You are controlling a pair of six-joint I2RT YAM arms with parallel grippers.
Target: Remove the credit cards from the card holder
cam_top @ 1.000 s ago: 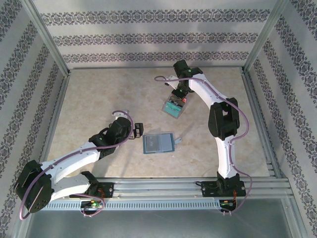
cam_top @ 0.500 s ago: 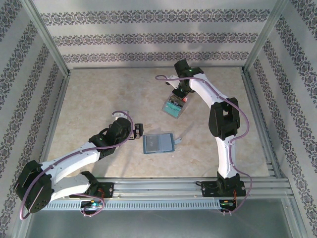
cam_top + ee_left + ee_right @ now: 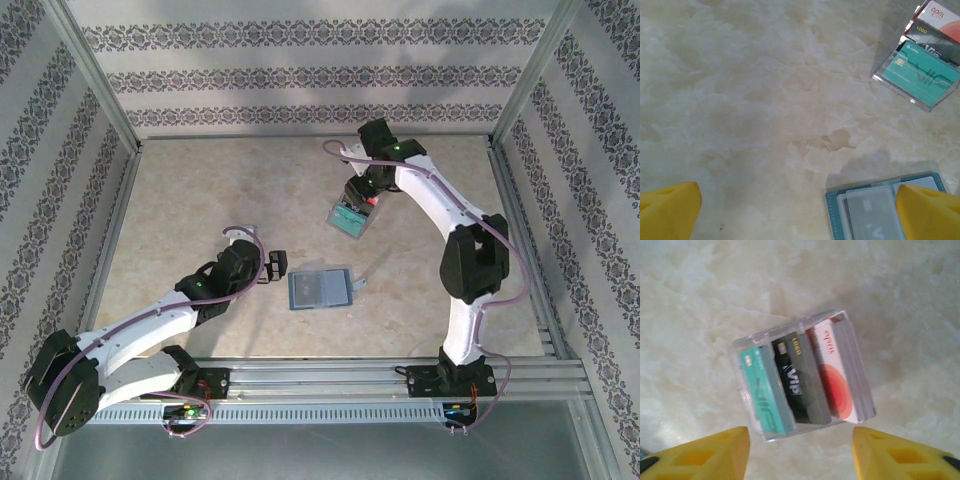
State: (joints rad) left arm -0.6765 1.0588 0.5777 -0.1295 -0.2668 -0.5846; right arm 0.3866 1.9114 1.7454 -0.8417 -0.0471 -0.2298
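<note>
Quick rundown, going left to right across the counter (image 3: 200, 200).

The left gripper (image 3: 273, 265) hangs over the middle of the counter, a bit toward the near edge, and it's wide open with nothing in it. In its wrist view the two yellow fingertips (image 3: 670, 210) sit way out at the bottom corners with bare counter and part of the card holder between them.

Just to the right of it is the card holder (image 3: 320, 290), lying flat and spread open, about midway between the left and right edges and closer to the near edge than the far one. Its little strap tab (image 3: 358, 286) sticks out on the right side. The left wrist view catches a corner of it, and there's a pale grey card shape sitting under a clear pocket. I can't tell what else is tucked in there.

Further right and toward the far edge, well apart from the card holder, there's a clear box (image 3: 349, 217) with credit cards (image 3: 805, 385) standing on edge in a row. There's a teal card (image 3: 765, 395), then a black card (image 3: 800, 382) that reads VIP, then a white card (image 3: 837, 377) with a red-orange circle, plus a few paler ones stacked behind that.

The right gripper (image 3: 799, 440) is right above that box. Its yellow fingers are about half open and they aren't holding or touching anything.
</note>
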